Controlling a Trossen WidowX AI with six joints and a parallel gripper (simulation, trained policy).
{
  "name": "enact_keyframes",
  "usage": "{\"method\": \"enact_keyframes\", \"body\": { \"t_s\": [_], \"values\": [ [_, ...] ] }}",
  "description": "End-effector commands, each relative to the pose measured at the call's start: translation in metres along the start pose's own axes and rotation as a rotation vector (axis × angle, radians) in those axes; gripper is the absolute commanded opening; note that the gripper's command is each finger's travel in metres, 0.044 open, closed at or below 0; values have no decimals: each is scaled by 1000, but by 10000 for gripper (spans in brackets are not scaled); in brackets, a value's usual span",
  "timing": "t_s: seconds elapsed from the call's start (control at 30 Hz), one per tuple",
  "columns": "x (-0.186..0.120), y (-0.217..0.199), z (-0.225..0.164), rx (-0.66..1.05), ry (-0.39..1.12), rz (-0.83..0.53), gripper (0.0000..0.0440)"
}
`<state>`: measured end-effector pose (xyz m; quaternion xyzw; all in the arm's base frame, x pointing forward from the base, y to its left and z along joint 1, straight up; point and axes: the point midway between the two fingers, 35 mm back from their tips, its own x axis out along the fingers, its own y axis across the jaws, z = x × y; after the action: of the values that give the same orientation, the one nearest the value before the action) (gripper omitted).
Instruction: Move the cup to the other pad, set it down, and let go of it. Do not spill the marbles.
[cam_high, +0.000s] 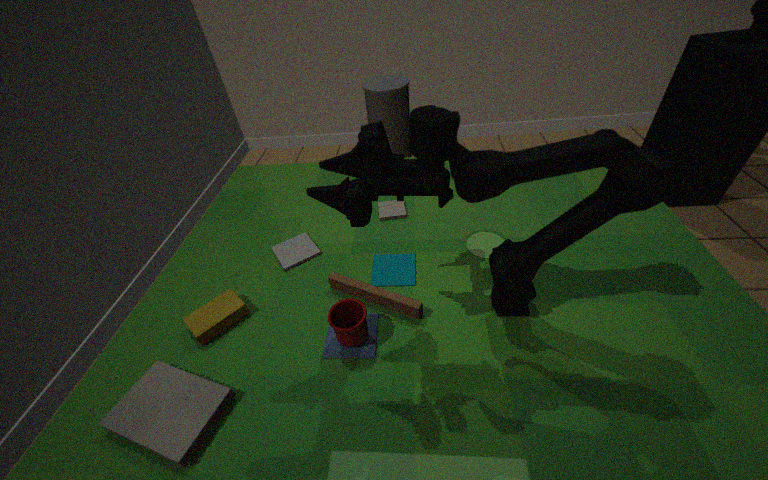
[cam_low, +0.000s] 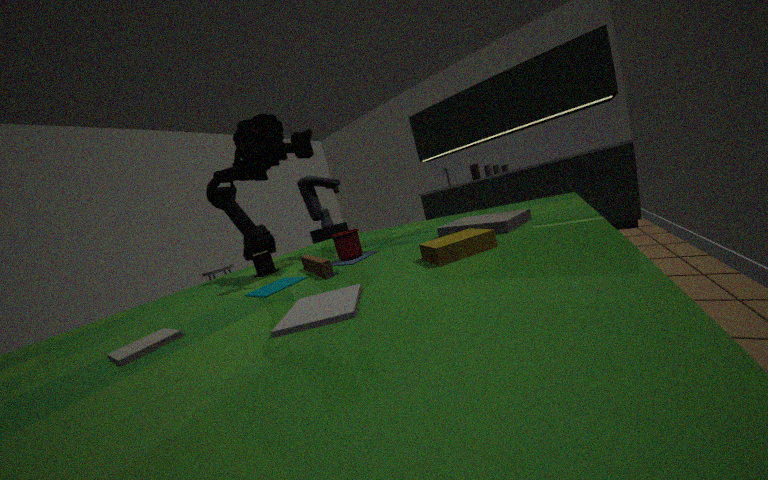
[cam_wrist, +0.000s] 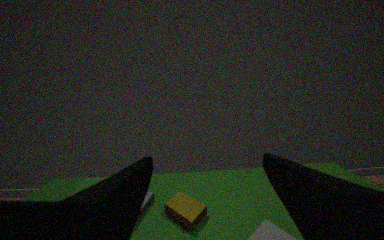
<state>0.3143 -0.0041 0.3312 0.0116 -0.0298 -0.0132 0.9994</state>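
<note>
reaching the red cup (cam_high: 350, 325) (cam_low: 347, 245) means bringing your gripper (cam_high: 313, 178) (cam_wrist: 207, 160) down and toward the bottom of the top view, since the cup stands upright on the dark blue pad (cam_high: 334, 349) (cam_low: 367, 257), just below that frame's centre. your fingers stand wide apart with nothing between them, high above the table (the wooden bar (cam_high: 376, 294) (cam_low: 317, 266) lies close beside the cup, so mind it).

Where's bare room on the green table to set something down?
Between the yellow block and the red cup; also between the yellow block and the smaller square grey slab. Crowded: around the wooden bar, with the cup and cyan pad close by.
</note>
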Motion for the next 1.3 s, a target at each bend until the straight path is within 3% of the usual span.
{"method": "enact_keyframes", "body": {
  "t_s": [0.0, 0.4, 1.27],
  "values": [
    [0, 1, 0, 1, 3, 2, 374],
    [7, 6, 2, 36, 81, 12, 75],
    [31, 36, -2, 290, 374, 43, 118]
  ]
}}
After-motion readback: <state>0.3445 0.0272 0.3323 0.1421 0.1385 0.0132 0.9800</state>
